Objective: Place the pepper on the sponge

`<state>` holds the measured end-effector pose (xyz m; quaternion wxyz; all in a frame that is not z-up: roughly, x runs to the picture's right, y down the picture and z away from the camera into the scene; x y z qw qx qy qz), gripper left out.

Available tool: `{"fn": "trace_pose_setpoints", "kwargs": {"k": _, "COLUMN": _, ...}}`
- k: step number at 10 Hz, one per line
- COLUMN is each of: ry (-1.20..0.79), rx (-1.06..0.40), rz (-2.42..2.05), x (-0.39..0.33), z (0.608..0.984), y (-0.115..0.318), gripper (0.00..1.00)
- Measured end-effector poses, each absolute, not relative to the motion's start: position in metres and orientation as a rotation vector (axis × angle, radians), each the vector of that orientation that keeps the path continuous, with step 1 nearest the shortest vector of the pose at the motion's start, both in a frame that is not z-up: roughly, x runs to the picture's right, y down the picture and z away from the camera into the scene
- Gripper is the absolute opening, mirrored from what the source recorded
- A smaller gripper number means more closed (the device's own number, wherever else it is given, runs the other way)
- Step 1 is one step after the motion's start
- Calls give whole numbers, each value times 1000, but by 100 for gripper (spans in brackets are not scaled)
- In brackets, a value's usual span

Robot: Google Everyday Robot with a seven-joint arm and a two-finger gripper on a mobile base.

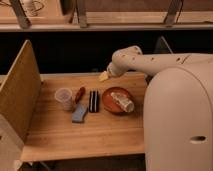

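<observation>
The slim red-orange pepper lies on the wooden table between the clear cup and the black block. Just below it rests the flat blue-grey sponge, near the cup's base. My gripper hangs at the end of the white arm, above the table's back edge, up and to the right of the pepper and apart from it. Nothing shows in the gripper.
A clear plastic cup stands left of the pepper. A black block with a white stripe lies right of it. A reddish-brown bowl holds a tipped can. A tall board walls the table's left side.
</observation>
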<state>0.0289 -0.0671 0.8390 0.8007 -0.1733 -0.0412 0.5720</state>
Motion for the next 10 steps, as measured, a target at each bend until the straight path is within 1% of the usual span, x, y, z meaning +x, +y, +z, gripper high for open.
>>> {"fn": "trace_pose_setpoints", "kwargs": {"k": 3, "ry": -84, "rx": -368, "rz": 1228, "x": 33, "z": 843, "y": -70, "gripper": 73}}
{"fn": "trace_pose_setpoints", "kwargs": {"k": 4, "ry": -92, "rx": -379, "rz": 1213, "x": 22, "z": 848, "y": -71, "gripper": 73}}
{"fn": "trace_pose_setpoints", "kwargs": {"k": 6, "ry": -105, "rx": -420, "rz": 1171, "x": -11, "z": 861, "y": -64, "gripper": 73}}
{"fn": "trace_pose_setpoints", "kwargs": {"k": 8, "ry": -116, "rx": -484, "rz": 1087, "x": -60, "z": 876, "y": -46, "gripper": 73}}
{"fn": "trace_pose_setpoints", "kwargs": {"k": 10, "ry": -131, "rx": -554, "rz": 1025, "x": -98, "z": 881, "y": -29, "gripper": 73}}
